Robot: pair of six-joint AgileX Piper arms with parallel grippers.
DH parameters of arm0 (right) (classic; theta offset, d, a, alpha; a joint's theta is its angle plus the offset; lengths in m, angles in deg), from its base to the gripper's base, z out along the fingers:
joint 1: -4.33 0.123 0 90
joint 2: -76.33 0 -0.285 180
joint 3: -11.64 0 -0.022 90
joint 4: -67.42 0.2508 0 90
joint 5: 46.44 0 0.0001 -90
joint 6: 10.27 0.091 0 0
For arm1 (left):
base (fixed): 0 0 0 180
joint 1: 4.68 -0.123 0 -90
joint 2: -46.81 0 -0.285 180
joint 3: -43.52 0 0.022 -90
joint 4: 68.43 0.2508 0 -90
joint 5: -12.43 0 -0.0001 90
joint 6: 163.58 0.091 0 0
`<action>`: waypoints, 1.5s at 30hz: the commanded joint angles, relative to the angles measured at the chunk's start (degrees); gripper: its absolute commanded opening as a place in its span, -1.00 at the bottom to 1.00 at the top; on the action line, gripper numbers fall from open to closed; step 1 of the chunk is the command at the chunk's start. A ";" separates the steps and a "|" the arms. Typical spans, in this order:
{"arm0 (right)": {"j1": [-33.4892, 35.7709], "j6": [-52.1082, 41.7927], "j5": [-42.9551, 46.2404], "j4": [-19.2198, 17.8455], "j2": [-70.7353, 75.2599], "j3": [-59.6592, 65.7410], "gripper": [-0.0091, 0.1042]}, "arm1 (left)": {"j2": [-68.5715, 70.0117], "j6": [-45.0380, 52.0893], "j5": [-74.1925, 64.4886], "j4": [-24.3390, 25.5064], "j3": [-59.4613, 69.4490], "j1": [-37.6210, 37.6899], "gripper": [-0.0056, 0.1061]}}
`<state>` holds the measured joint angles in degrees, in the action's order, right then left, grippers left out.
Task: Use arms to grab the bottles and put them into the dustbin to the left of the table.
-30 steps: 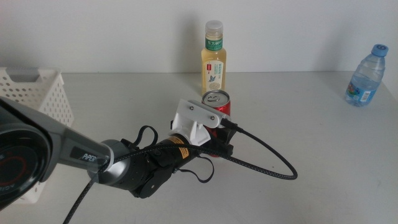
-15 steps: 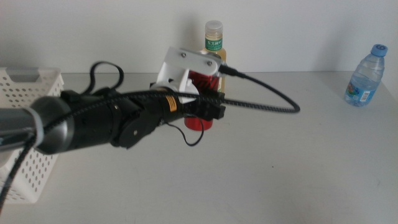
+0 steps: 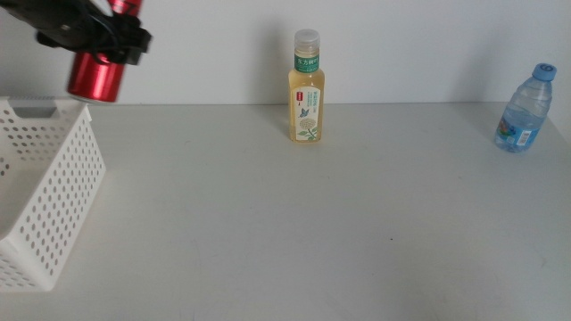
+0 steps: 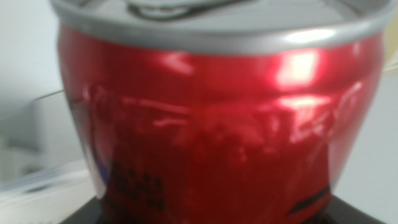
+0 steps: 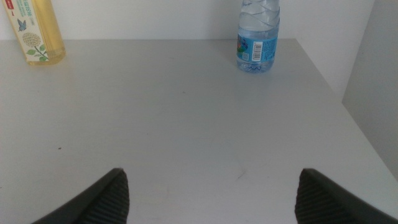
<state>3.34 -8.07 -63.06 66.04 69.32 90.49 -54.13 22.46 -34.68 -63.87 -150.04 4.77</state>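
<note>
My left gripper [image 3: 105, 40] is shut on the slim red can [image 3: 96, 75] and holds it high at the top left, above the white perforated dustbin [image 3: 55, 196]. The can [image 4: 217, 118] fills the left wrist view. The yellow tea bottle [image 3: 306, 89] stands upright at the back middle of the light-grey table [image 3: 294, 232]; it also shows in the right wrist view [image 5: 34, 34]. The clear water bottle with a blue cap [image 3: 525, 109] stands at the back right and shows in the right wrist view [image 5: 258, 37]. My right gripper [image 5: 208, 190] is open, low over the table, out of the middle view.
A white wall runs behind the table. The table's right edge shows in the right wrist view, just beyond the water bottle.
My left arm has lifted the red can from the table's middle and swung it up and left, to above the dustbin. The other bottles have not moved.
</note>
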 commanded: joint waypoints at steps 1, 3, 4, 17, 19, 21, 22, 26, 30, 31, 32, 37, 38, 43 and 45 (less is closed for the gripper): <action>-0.50 -0.53 4.15 -0.65 1.25 -0.57 0.48 | 3.52 4.90 -2.98 -0.25 -6.32 -4.46 -0.93; -0.50 -0.53 4.15 -0.65 1.25 -0.57 0.48 | 3.52 6.81 -5.91 -0.52 -8.11 -8.77 -0.93; -0.50 -0.53 4.15 -0.65 1.25 -0.57 0.48 | 3.52 7.32 -6.87 -0.68 -8.47 -10.46 -0.93; -0.50 -0.53 4.15 -0.65 1.25 -0.57 0.48 | -4.97 8.40 -16.76 -0.82 -8.63 -25.50 -0.93; -0.50 -0.53 4.15 -0.65 1.25 -0.57 0.48 | -7.67 8.40 -17.17 -0.82 -8.63 -25.50 -0.93; -0.50 -0.53 4.15 -0.65 1.25 -0.57 0.48 | -10.00 8.40 -18.07 -0.98 -8.63 -25.50 -0.93; -0.50 -0.53 4.15 -0.65 1.25 -0.57 0.48 | -11.25 8.40 -18.49 -0.98 -8.63 -25.50 -0.93; -0.50 -0.53 4.15 -0.65 1.25 -0.57 0.48 | -15.95 8.40 -20.30 -0.81 -8.63 -25.50 -0.93; -0.50 -0.53 4.15 -0.65 1.25 -0.57 0.48 | -18.54 8.40 -20.37 -0.81 -8.63 -25.50 -0.92; -0.50 -0.53 4.15 -0.65 1.25 -0.57 0.48 | -18.94 8.40 -20.37 -0.81 -8.63 -25.50 -0.91; -0.50 -0.53 4.15 -0.65 1.25 -0.57 0.48 | -19.24 8.40 -20.37 -0.89 -8.63 -25.50 -0.90; -0.50 -0.53 4.15 -0.65 1.25 -0.57 0.48 | -19.91 8.40 -20.11 -0.85 -8.63 -25.50 -0.65; -0.50 -0.53 4.15 -0.65 1.25 -0.57 0.48 | -19.93 8.40 -20.11 -0.85 -8.63 -25.50 -0.57; -0.50 -0.53 4.15 -0.65 1.25 -0.57 0.48 | -19.82 9.95 -22.51 1.74 -8.84 -25.50 0.72; -0.50 -0.53 4.15 -0.65 1.25 -0.57 0.48 | -19.20 9.89 -23.58 1.92 -9.30 -25.44 0.78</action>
<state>3.34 -8.07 -63.06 66.04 69.32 90.49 -77.48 32.37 -57.03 -62.90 -157.25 -20.66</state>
